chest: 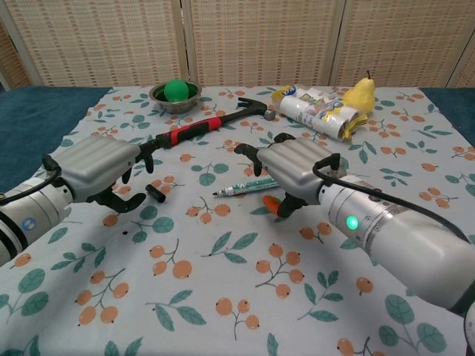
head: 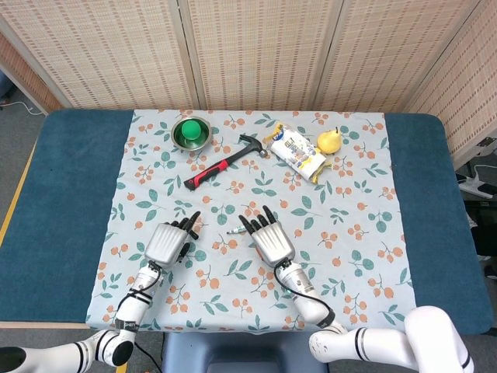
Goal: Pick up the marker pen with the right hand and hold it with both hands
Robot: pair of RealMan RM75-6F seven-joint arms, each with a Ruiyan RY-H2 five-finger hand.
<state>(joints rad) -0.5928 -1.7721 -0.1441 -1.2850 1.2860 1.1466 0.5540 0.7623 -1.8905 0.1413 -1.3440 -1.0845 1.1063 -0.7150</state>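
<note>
The marker pen (chest: 246, 185) lies uncapped on the flowered cloth, its tip pointing left; in the head view only its tip end (head: 234, 231) shows beside my right hand. My right hand (chest: 297, 169) (head: 269, 242) hovers low over the pen's right end with fingers spread, holding nothing. The black cap (chest: 156, 192) lies loose on the cloth just right of my left hand (chest: 99, 166) (head: 168, 242), whose fingers are apart and empty.
A red-and-black hammer (chest: 202, 127) lies behind the hands. Further back stand a metal bowl (chest: 157, 93) with a green ball, a snack packet (chest: 315, 110) and a yellow pear (chest: 359, 93). The blue table (head: 70, 186) extends past the cloth on both sides.
</note>
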